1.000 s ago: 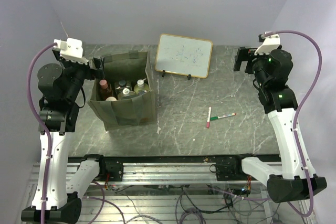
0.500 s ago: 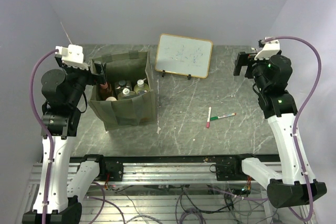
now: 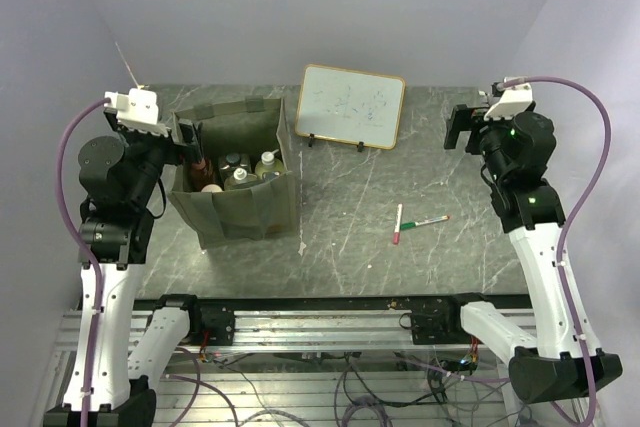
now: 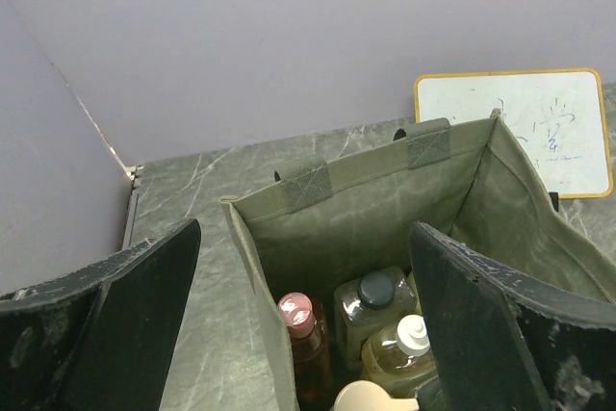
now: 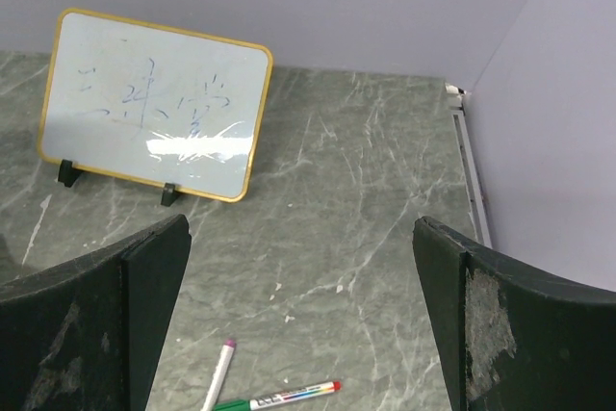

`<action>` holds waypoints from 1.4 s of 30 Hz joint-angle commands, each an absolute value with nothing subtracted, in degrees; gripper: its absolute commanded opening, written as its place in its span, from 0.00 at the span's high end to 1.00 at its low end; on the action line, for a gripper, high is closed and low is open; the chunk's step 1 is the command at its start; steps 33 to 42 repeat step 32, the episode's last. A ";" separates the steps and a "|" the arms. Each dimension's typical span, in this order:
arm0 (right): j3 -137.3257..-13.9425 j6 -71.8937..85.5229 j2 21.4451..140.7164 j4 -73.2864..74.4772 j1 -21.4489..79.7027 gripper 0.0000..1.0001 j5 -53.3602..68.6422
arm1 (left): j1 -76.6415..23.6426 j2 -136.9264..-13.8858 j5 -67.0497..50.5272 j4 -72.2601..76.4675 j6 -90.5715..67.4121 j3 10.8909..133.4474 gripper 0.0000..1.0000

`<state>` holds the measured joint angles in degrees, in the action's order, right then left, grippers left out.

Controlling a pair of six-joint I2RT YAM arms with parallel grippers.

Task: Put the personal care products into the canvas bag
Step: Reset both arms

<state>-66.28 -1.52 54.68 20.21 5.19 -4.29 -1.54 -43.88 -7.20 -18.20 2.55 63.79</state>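
Observation:
The olive-green canvas bag [image 3: 250, 209] stands open at the left of the table, and also shows in the left wrist view [image 4: 385, 209]. Several bottles stand inside: an orange one with a pink cap [image 4: 297, 315], a clear one with a dark cap [image 4: 375, 289], a yellowish one with a white cap [image 4: 413, 334] and a peach pump top [image 4: 375, 398]. My left gripper [image 3: 186, 142] is open and empty, raised over the bag's left rim [image 4: 306, 334]. My right gripper [image 3: 462, 125] is open and empty, raised at the far right [image 5: 300, 324].
A wood-framed whiteboard [image 3: 351, 105] stands at the back centre. Two marker pens [image 3: 415, 221] lie on the grey marble table [image 3: 380, 257] right of the bag, also in the right wrist view [image 5: 274, 398]. Purple walls close in the back and sides.
My left gripper has come down a little over the bag. My right arm has lowered slightly. The bottles and bag have not moved.

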 commanded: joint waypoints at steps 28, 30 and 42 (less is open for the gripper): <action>-63.62 -1.94 53.80 14.57 4.54 0.00 -4.57 | -0.88 -45.01 -8.56 -14.09 4.06 64.31 0.01; -63.93 -1.94 53.99 14.59 4.40 0.00 -4.55 | -0.88 -44.90 -8.68 -14.06 4.04 63.96 0.01; -64.34 -1.73 54.22 14.59 4.43 0.00 -4.38 | -0.88 -44.86 -8.80 -14.10 4.13 63.86 0.01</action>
